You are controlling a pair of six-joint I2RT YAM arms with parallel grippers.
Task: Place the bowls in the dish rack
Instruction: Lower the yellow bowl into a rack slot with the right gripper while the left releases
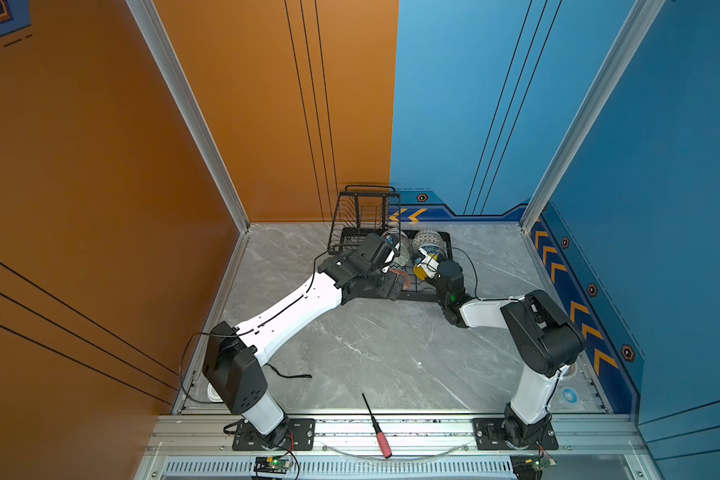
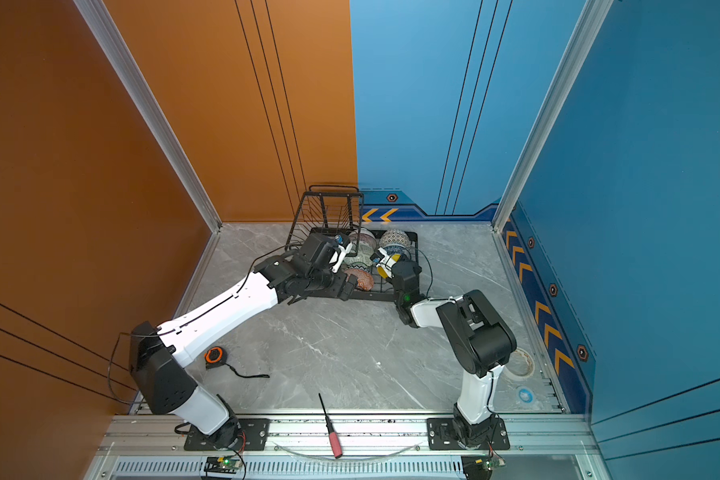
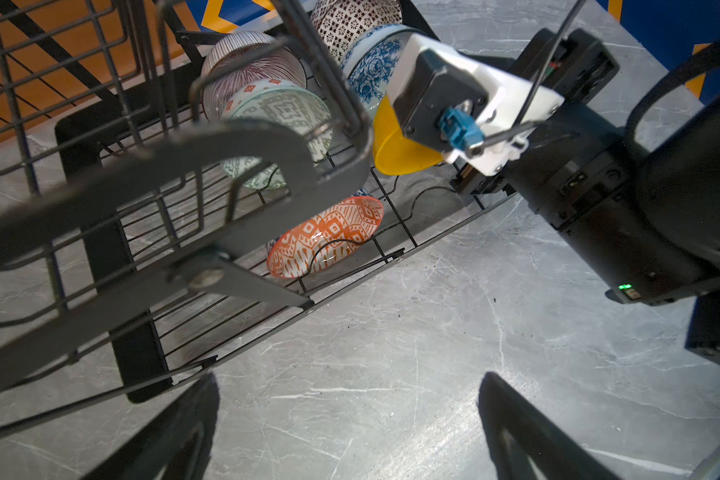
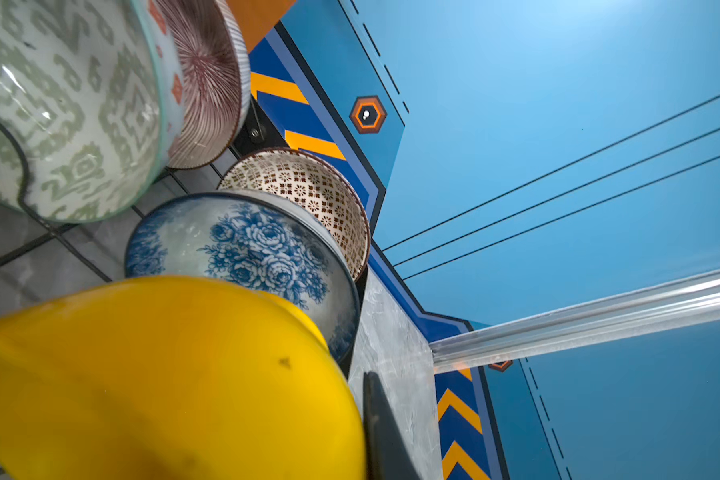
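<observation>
The black wire dish rack (image 1: pixel 366 216) (image 3: pixel 100 137) stands at the back of the table. On its slotted base lean the pink striped bowl (image 3: pixel 246 62), the green patterned bowl (image 3: pixel 283 112), the dotted bowl (image 4: pixel 308 187), the blue floral bowl (image 4: pixel 246 245) and, nearer the front, the orange bowl (image 3: pixel 329 237). My right gripper (image 4: pixel 360 399) is shut on the rim of the yellow bowl (image 4: pixel 163 374) (image 1: pixel 421 271), tilted on edge just in front of the floral bowl. Only one right finger (image 4: pixel 381 428) shows. My left gripper (image 3: pixel 350 415) hangs open and empty over bare table beside the rack's front edge.
A red-handled screwdriver (image 1: pixel 377 428) lies across the front rail. An orange tape measure (image 2: pixel 214 356) sits by the left arm's base. A roll of tape (image 2: pixel 520 365) lies behind the right arm. Orange and blue walls close in the table on three sides.
</observation>
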